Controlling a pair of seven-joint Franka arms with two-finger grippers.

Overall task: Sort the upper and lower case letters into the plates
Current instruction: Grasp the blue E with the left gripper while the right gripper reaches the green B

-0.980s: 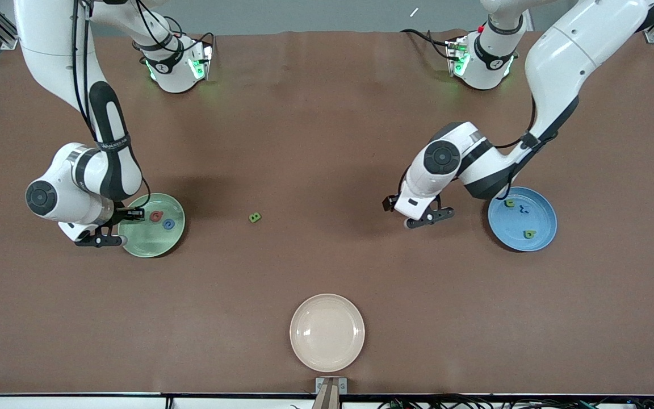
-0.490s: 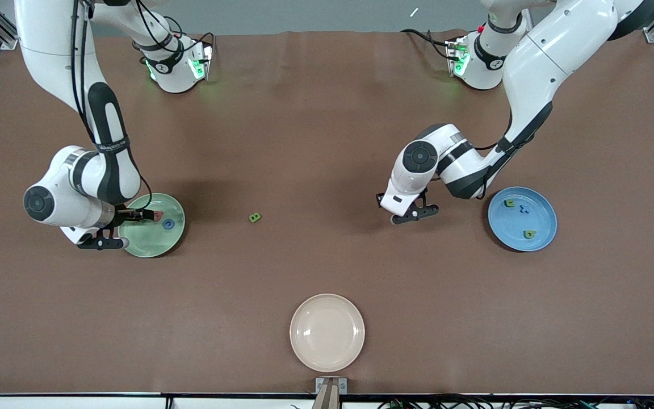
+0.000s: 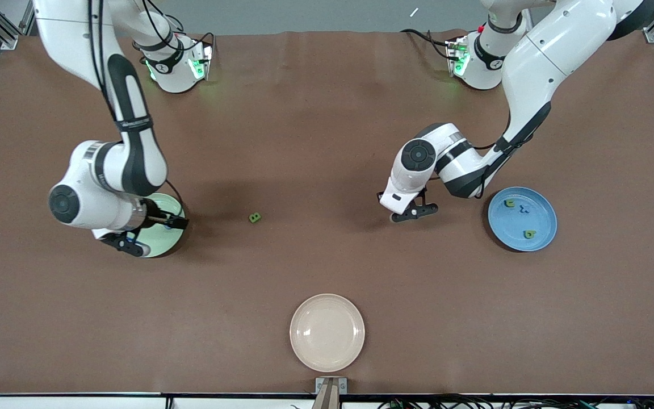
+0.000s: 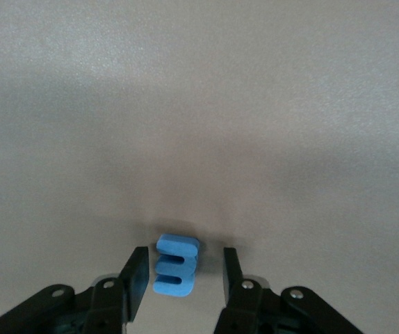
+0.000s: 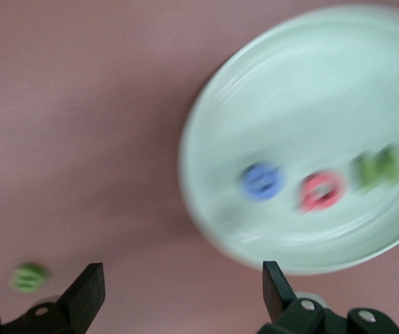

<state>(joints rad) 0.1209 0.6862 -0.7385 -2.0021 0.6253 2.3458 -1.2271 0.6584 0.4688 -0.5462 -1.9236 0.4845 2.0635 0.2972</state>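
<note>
On the brown table mat (image 3: 315, 142), between the two sorting plates, a small blue foam letter (image 4: 175, 264) lies flat and is bracketed by the spread fingers of the left gripper (image 4: 180, 275), which has not closed on it; a gap is seen at each side. In the front view this letter is hidden under the left gripper (image 3: 412, 215), beside the round glossy blue plate (image 3: 543, 241), where two green letters and a dark blue one already lie. The right gripper (image 5: 178, 292) is held with its jaws wide apart and empty, over the edge of the round pale green plate (image 5: 213, 229), in which a blue letter (image 5: 262, 181), a red-pink letter (image 5: 320, 191) and a green letter (image 5: 379, 167) rest. A last small green letter (image 3: 255, 217) remains on bare mat between the plates, nearer the pale green one. A cream-beige round plate (image 3: 327, 363), nearest the front camera, holds nothing.

The foam pieces are judged to be very light, soft and slightly compressible, unlikely to slip or break. The blue letter is best pinched across its two straight outer edges, low against the mat, with only gentle closing force so that it is not squashed or flipped.
</note>
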